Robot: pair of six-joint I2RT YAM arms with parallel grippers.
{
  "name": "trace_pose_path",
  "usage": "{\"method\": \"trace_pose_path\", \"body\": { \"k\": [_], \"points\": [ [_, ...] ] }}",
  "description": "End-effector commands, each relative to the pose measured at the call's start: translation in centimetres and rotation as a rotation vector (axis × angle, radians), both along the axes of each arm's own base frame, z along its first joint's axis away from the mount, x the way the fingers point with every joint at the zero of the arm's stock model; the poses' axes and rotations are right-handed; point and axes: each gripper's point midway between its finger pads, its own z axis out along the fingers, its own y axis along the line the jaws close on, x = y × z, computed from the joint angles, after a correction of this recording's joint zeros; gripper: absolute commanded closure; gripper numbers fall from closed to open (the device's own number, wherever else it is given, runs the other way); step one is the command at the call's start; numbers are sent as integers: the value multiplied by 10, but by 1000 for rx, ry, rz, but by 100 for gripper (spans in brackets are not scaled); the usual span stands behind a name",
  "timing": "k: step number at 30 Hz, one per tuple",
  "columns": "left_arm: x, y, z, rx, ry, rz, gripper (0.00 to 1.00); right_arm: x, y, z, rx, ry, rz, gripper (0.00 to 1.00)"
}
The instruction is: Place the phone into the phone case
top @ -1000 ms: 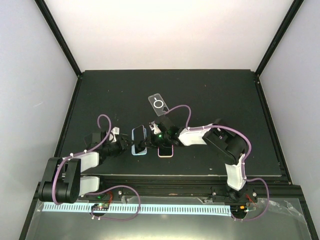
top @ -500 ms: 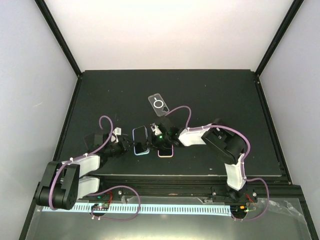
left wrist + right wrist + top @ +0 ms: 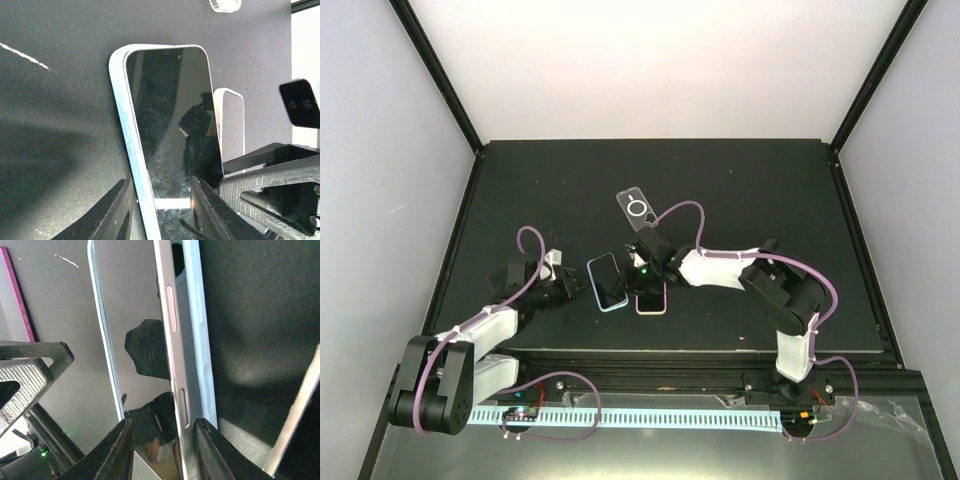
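Note:
The phone [image 3: 607,282], dark-screened, sits in a light blue case and lies slanted on the black table. In the left wrist view the phone [image 3: 170,110] runs down between my left gripper's [image 3: 160,181] parted fingers; one finger stands beside the case rim, the other over the screen. In the top view my left gripper [image 3: 572,287] is at the phone's left end. My right gripper [image 3: 638,275] is at its right side. In the right wrist view its parted fingers [image 3: 162,422] straddle the phone's silver button edge [image 3: 172,340], which stands above the case rim [image 3: 200,330].
A pink-rimmed case [image 3: 651,300] lies right of the phone, under the right gripper. A clear case with a white ring [image 3: 637,209] lies farther back. The table's front edge [image 3: 660,350] runs just below the phone.
The phone has shifted slightly right and turned, so it now lies slanted and flatter. My left gripper has risen a little. The right arm's elbow has swung right.

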Motion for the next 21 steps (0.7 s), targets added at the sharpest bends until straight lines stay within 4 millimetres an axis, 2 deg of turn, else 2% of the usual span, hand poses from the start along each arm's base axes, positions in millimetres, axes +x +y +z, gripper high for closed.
{"method": "trace_pose_path", "body": {
  "k": [1,4,7,11,15,21],
  "points": [
    [11,1,10,41,-47,-10,66,12,-5,22,-57,-96,17,62],
    [13,0,10,37,-46,-15,65,17,-6,25,-88,-124,30,57],
    [14,-5,10,20,-54,-45,64,23,-4,24,-113,-139,38,55],
    [16,-5,4,25,-45,-55,64,29,3,18,-126,-141,54,58],
    [18,-7,1,24,-37,-69,65,31,6,15,-131,-145,67,66],
    [19,-8,-2,26,-28,-72,65,39,3,9,-189,-160,61,63]
  ]
}}
